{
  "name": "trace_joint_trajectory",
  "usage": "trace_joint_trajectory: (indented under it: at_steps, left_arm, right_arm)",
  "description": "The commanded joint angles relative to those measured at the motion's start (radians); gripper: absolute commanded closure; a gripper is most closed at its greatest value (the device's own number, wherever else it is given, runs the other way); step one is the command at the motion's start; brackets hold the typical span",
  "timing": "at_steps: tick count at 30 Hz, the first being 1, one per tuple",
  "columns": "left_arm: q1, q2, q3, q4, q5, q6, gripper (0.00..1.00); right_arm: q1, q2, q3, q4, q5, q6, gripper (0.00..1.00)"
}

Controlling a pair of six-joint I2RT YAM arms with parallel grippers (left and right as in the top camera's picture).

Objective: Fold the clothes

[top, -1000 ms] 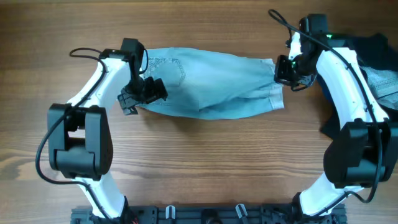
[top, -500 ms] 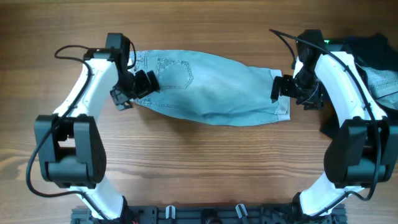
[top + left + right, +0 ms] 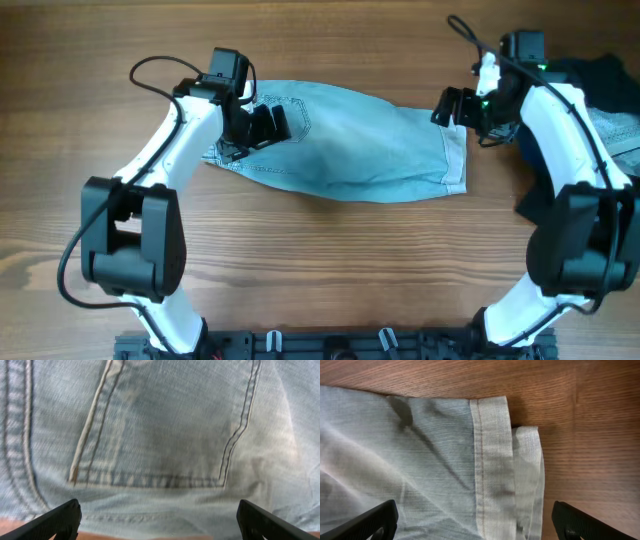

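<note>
- Denim, pale blue: one pair of jeans (image 3: 350, 150), flat across the far middle of the counter (image 3: 320, 270), waist to the left, leg hems to the right, one leg stacked on the other
- Left jaws: spread wide, grasping nothing, hovering over the back pocket (image 3: 165, 425) close to the waistband
- Right jaws: likewise spread and empty, above the upper hem (image 3: 492, 460); the under leg's hem (image 3: 527, 475) pokes out just beside it, not quite aligned
- Step in hand, as judged: garment lies halved lengthwise; the crosswise fold is not yet made
- Next move, as judged: one end wants pinching through both layers, then carrying over to meet the other; the offset hems may slip apart if only the top layer is caught
- Counter: brown wood-grain, matt
- Further stock: a heap of other clothes (image 3: 605, 95), dark and grey-blue, at the right edge behind the right arm (image 3: 560, 130), well apart from the jeans' waist
- Room: nothing visible beyond the counter
</note>
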Motion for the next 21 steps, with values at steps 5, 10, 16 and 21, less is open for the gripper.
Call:
trace_joint_trajectory:
  at_steps: [5,10,16,21]
  left_arm:
    - [0.000,0.027,0.015,0.076,0.016,0.002,0.01]
    - [0.000,0.063,0.014,0.078,0.016,0.002,0.00]
    - [0.000,0.092,0.014,0.076,-0.013,0.001,0.00]
    - [0.000,0.092,0.014,0.062,-0.049,0.001,0.00]
  right_arm:
    - [-0.060,0.183,-0.002,0.049,-0.315,-0.083,0.02]
    - [-0.060,0.239,-0.002,0.087,-0.438,-0.103,0.08]
    - [-0.060,0.239,-0.002,0.117,-0.499,-0.095,0.36]
    - [-0.062,0.239,-0.002,0.152,-0.477,-0.038,0.92]
